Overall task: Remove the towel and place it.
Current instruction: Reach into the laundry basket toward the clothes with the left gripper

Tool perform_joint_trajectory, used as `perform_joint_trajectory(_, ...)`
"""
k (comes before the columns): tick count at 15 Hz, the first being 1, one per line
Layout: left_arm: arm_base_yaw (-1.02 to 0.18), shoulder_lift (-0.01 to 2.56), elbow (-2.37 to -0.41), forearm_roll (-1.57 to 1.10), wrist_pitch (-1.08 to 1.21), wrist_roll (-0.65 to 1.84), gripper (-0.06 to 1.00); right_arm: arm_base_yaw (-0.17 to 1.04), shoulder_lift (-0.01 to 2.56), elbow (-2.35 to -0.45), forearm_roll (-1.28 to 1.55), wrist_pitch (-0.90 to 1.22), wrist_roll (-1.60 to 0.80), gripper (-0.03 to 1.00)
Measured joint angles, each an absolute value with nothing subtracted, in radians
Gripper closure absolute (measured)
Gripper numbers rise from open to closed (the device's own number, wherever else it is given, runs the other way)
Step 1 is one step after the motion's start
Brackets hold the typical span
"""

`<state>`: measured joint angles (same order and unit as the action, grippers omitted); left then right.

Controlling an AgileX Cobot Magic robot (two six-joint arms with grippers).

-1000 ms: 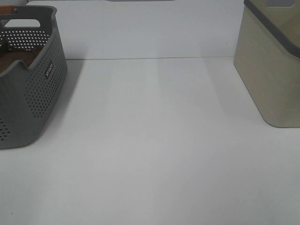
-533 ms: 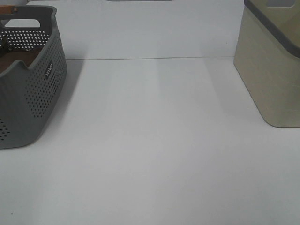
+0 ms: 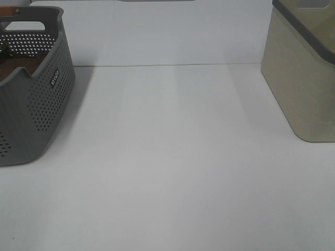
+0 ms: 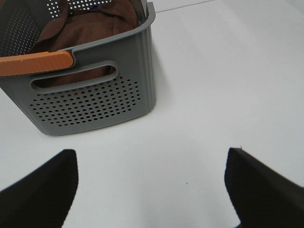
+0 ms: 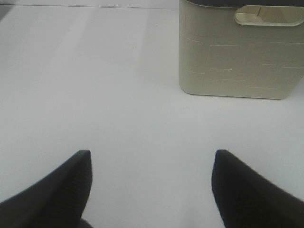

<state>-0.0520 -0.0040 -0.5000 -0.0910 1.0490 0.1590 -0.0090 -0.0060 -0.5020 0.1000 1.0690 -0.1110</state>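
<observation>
Grey perforated plastic basket (image 3: 36,104) stands at the left edge of the white table (image 3: 172,167), with the dark brown plush towel (image 3: 14,69) bunched inside it. A beige plastic bin (image 3: 301,83) stands at the right edge. The left wrist view shows the left gripper (image 4: 152,190) near the basket, fingers spread wide. The right wrist view shows the right gripper (image 5: 152,190) facing the bin, fingers also wide.

Exterior high: down onto surface (image 3: 172,157); grey basket (image 3: 31,104) left, beige bin (image 3: 301,89) right.
Left wrist: near grey basket.
Right wrist: faces beige bin.
</observation>
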Motion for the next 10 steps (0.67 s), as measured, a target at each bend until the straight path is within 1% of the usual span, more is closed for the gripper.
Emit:
perform_joint_trajectory(3,-0.052,-0.003,-0.514,-0.091,1.012,0.138,0.14,-0.009,-0.006,-0.502,0.1,1.069,-0.111,0.29)
perform_joint_trajectory(6,-0.052,0.104,-0.533,-0.086,0.746,0.115,0.14,-0.009,-0.006,-0.502,0.1,1.069,-0.111,0.29)
perform_joint_trajectory(8,-0.052,0.25,-0.534,-0.05,0.575,0.114,0.14,-0.009,-0.006,-0.502,0.1,1.069,-0.111,0.29)
perform_joint_trajectory(9,-0.052,0.286,-0.534,-0.043,0.534,0.114,0.14,-0.009,-0.006,-0.502,0.1,1.069,-0.111,0.29)
perform_joint_trajectory(10,-0.052,0.383,-0.54,-0.03,0.467,0.113,0.14,-0.009,-0.006,-0.502,0.1,1.069,-0.111,0.29)
